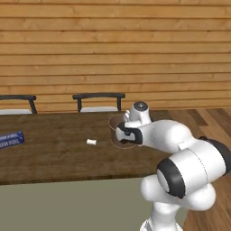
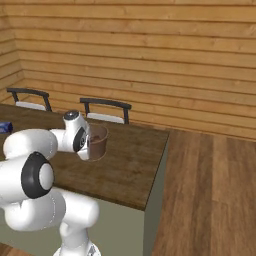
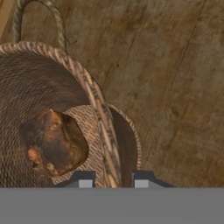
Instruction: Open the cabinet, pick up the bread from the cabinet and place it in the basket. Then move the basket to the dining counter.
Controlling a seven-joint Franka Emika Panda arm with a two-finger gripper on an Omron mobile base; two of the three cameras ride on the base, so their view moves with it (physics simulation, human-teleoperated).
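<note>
Basket stands on the dining counter, well in from the right-hand edge, bare wood on all sides. Gripper is narrow, one fingertip each side of the woven rim, holding it. Weave is brown and ribbed, with a thin looped handle at the far side. Bread, a dark crusty lump, lies inside on the base. Nearby on the dark grained top: a small white piece and a blue box. Two chairs beyond, plank wall behind.
</note>
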